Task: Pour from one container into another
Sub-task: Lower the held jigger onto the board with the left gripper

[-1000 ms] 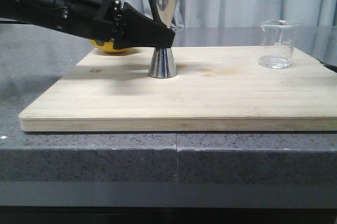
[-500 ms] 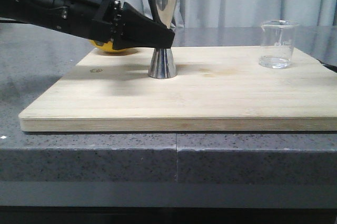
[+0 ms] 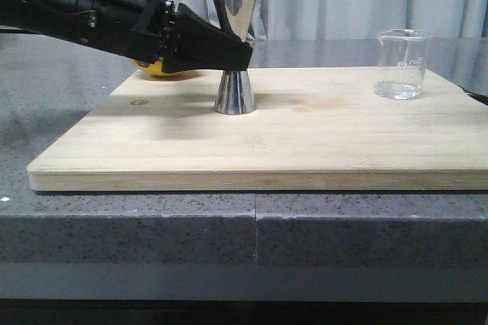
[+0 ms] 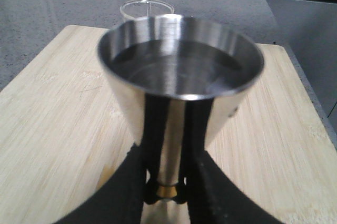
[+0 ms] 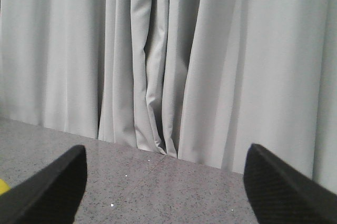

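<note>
Left gripper (image 3: pixel 240 56) clamps jigger (image 3: pixel 235 43) on wooden board (image 3: pixel 267 134) — right gripper (image 5: pixel 163 192) wide open, facing curtains (image 5: pixel 168 61).

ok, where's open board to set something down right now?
Bare: the board's front strip, and the stretch between the steel jigger and the glass beaker. Crowded: the back-left corner, where the left gripper is at the jigger's waist beside a yellow object.

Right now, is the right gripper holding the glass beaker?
No: the right gripper is open, facing only curtain and countertop, while the glass beaker stands alone on the wooden board.
</note>
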`<state>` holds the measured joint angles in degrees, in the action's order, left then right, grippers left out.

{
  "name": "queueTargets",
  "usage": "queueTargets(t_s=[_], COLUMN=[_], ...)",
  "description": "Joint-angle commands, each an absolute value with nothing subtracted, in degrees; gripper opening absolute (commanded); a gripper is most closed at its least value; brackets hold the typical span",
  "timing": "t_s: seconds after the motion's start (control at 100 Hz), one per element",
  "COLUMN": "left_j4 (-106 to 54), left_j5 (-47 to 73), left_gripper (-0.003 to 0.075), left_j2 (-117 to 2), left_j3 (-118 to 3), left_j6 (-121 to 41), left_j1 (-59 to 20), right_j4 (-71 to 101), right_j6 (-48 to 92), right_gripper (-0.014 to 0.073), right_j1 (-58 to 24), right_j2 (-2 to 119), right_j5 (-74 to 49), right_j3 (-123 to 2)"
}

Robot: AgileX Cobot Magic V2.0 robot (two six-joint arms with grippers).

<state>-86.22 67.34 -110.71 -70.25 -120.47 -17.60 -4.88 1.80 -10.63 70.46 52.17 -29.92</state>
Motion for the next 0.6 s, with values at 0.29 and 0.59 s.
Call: queueTargets(t_s=[0.29, 0.59], left_j4=[-87.06, -86.91], left_j5=[72.2, 72.3], left_gripper=[0.0179, 0.0274], left_j2=[-107.52, -107.52], left_j3=[-71.56, -71.76], left_j6=[-120.12, -119.98], left_j1=[-17.65, -17.65], right_j4=[-4.49, -4.49], right_j6=[1.99, 1.99], right_gripper=[0.0555, 0.0555], right_j1=[-10.52, -10.52], right_j2=[68.92, 68.92], right_j5=[56.17, 56.17], right_j3=[-31.78, -31.78])
